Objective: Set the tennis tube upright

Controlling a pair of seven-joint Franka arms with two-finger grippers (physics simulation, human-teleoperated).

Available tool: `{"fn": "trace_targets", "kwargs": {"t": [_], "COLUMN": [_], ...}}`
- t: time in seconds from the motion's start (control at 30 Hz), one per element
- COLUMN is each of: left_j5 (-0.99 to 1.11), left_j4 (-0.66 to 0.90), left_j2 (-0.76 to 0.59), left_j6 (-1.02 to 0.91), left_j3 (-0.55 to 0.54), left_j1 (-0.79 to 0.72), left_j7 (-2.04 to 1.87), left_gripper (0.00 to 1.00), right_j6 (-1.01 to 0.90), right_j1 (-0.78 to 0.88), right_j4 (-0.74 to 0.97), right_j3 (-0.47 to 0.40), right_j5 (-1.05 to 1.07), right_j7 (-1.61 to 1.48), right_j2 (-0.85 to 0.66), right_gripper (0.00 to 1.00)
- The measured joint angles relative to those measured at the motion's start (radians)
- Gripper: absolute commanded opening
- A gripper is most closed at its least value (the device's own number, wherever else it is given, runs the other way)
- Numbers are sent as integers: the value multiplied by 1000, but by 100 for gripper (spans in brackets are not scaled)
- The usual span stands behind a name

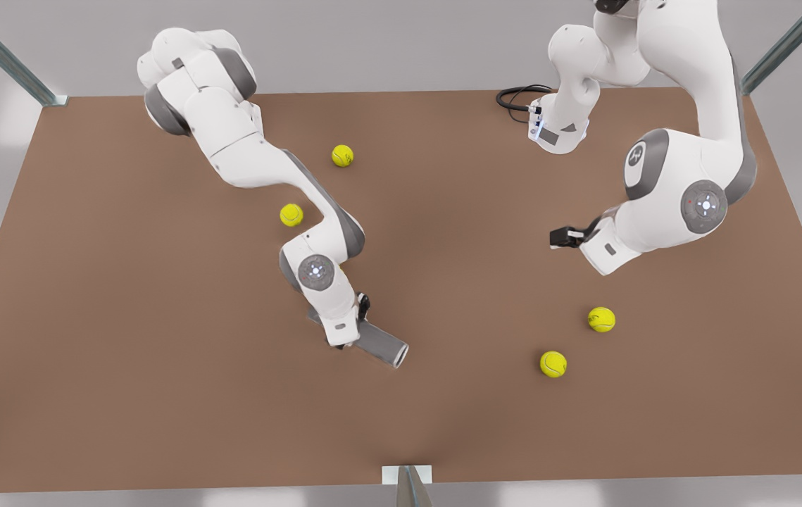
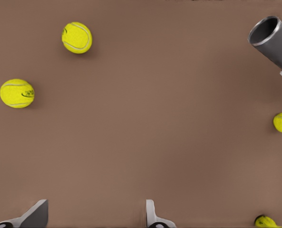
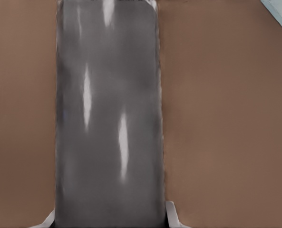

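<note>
The tennis tube (image 1: pixel 381 343), a plain grey cylinder, lies on its side on the brown table, its open end toward the front view's right. My right gripper (image 1: pixel 355 331), on the arm at the front view's left, is down over the tube. In the right wrist view the tennis tube (image 3: pixel 110 118) runs lengthwise, and the right gripper (image 3: pixel 111 219) is closed on it with a fingertip (image 3: pixel 171 216) against each side. My left gripper (image 1: pixel 557 236) waits above the table at the front view's right. It is open (image 2: pixel 95 216) over bare table, with the tube's open mouth (image 2: pixel 271 40) farther off.
Yellow tennis balls lie on the table: two (image 1: pixel 342 155) (image 1: pixel 291 215) behind the right arm and two (image 1: pixel 601 319) (image 1: pixel 553 364) in front of the left arm. A black cable (image 1: pixel 517 98) loops at the back edge. The table (image 1: pixel 91 352) has wide bare room at the front view's left.
</note>
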Motion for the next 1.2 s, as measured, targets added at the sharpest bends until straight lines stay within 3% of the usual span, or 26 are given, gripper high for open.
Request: {"fn": "trace_targets", "kwargs": {"t": [0.33,0.6,0.63,0.67,0.7,0.83,0.87,1.0,1.13,1.2], "left_j5": [-417,-435,-431,-428,-425,-417,-431,-630,-888,-981], "left_j4": [103,91,91,91,91,90,63,-335,-527,-527], "left_j2": [306,278,276,275,275,280,268,62,-17,22], "left_j6": [174,240,243,245,248,257,261,391,612,687], "left_j3": [1,24,25,25,25,21,16,-41,-191,-204], "left_j1": [3,43,43,43,43,42,39,14,-5,3], "left_j7": [-9,11,13,16,18,26,28,42,72,101], "left_gripper": [100,100,100,100,100,100,100,100,100,100], "right_j6": [-7,4,6,7,9,20,19,-59,-262,-340], "right_j1": [114,150,151,152,152,152,150,59,-26,-199], "right_j4": [26,6,0,-5,-8,-11,-11,-1,128,138], "right_j3": [0,2,2,7,11,18,21,20,-158,-201], "right_j5": [-100,-114,-116,-119,-124,-131,-130,-43,12,92], "right_j7": [-245,-434,-454,-470,-484,-535,-546,-576,-547,-512], "right_j2": [26,11,6,2,-1,-6,-14,-154,-244,-265], "right_gripper": [36,44,62,89,100,100,100,100,100,100]}}
